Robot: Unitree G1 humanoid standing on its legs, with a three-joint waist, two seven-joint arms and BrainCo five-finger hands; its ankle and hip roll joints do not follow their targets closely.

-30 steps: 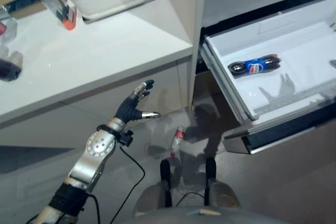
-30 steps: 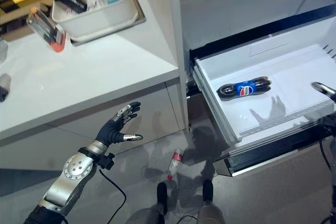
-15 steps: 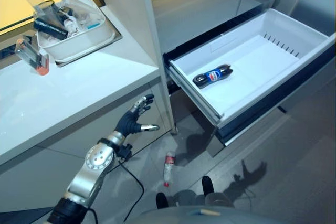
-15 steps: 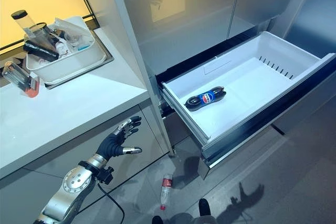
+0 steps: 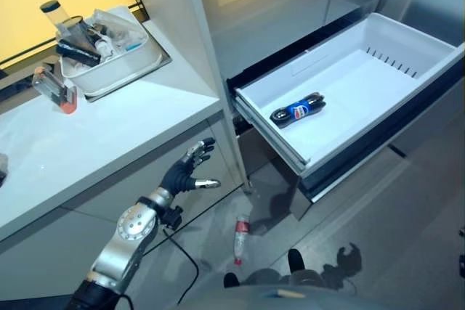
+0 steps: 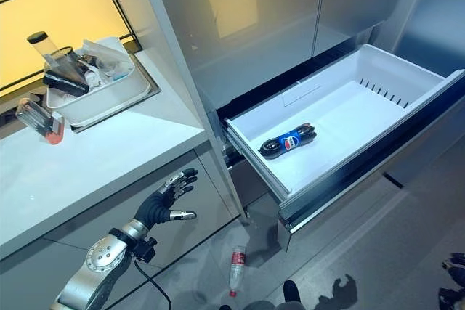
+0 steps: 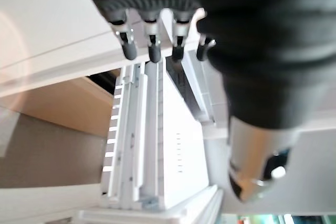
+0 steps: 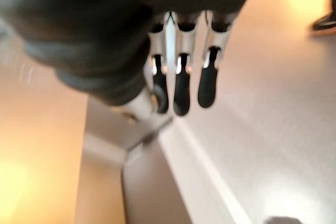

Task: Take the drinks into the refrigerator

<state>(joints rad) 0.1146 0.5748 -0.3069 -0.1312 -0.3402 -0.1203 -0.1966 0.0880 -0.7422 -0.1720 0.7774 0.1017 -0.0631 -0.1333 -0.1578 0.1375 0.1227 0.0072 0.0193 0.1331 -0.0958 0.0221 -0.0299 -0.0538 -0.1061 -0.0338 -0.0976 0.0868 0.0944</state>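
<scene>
One cola bottle lies in the pulled-out fridge drawer; a second bottle lies on the floor below. Left hand relaxed, empty; right hand half-curled, closing, empty. Next, probably: push the drawer shut.

Head stereo pair looks steeply down, mid-range; both share open drawer, table, floor. Wrist cameras look along own fingers, very close.
</scene>
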